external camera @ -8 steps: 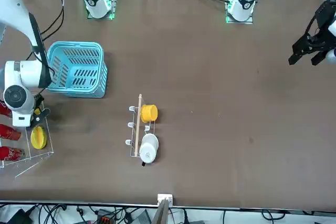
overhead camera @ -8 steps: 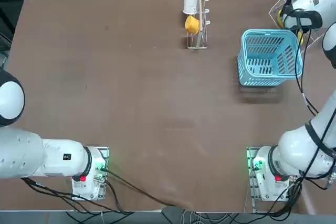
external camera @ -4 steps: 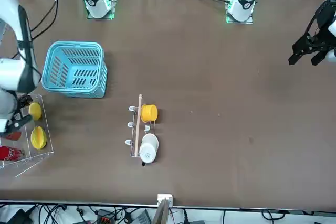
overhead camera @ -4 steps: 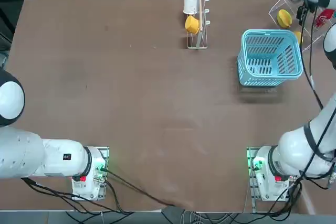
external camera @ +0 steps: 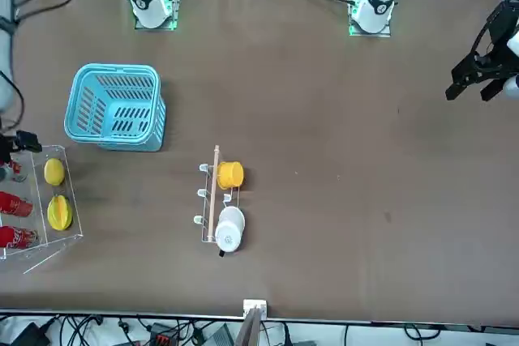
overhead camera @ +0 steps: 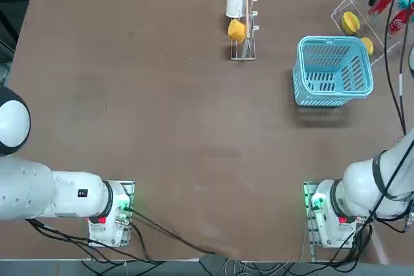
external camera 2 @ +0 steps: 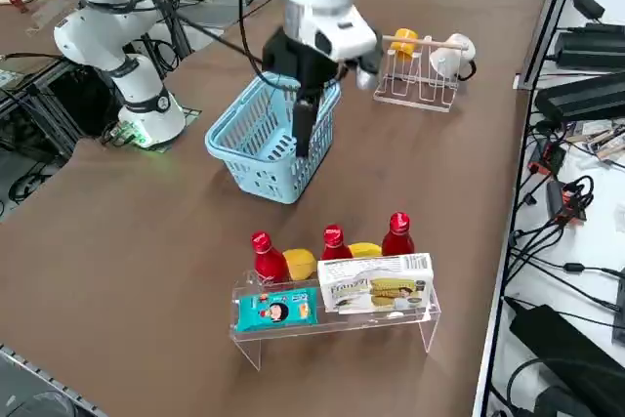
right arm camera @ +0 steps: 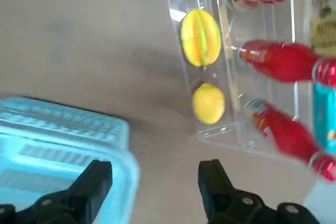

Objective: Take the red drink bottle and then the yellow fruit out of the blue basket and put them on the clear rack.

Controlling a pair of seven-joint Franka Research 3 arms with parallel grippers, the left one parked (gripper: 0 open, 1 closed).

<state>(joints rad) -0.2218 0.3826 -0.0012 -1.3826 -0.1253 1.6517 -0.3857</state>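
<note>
Bottle, axis: three red bottles sit in the clear rack [external camera 2: 337,314]. From the right side they stand upright, caps up; I cannot tell which is the red drink bottle [external camera 2: 332,243] I was asked for, so I take the middle one. In my wrist view their long axes run side by side, across the rack's length.
Bottle, look: slim, all red, red cap. One in the front view shows a white-lettered label.
Yellow fruit [right arm camera: 208,103]: small, round and plain yellow, lemon-like, with no clear long axis. It lies on the rack's outer shelf, the one on the basket side, at the end of that shelf.
Its neighbour: a larger ribbed yellow fruit [right arm camera: 200,36] with a greenish stripe lies on the same shelf, near it but apart, its long axis along the shelf.
Rack, front: a teal packet [external camera 2: 276,309] and a white box [external camera 2: 375,285] stand against its low front wall.
Blue basket [overhead camera: 333,70]: light blue, slotted sides, thick rim. It stands on the brown counter [overhead camera: 168,108] just beside the rack, and I see nothing inside it.
My right hand [right arm camera: 153,184]: open, fingers [right arm camera: 214,179] spread wide, holding nothing. It hangs in the air over the basket's rim and the strip of counter between basket and rack.
Elsewhere: a wire stand [overhead camera: 244,27] carries a yellow cup [overhead camera: 237,30] and a white cup [overhead camera: 234,4], well apart from the basket.
</note>
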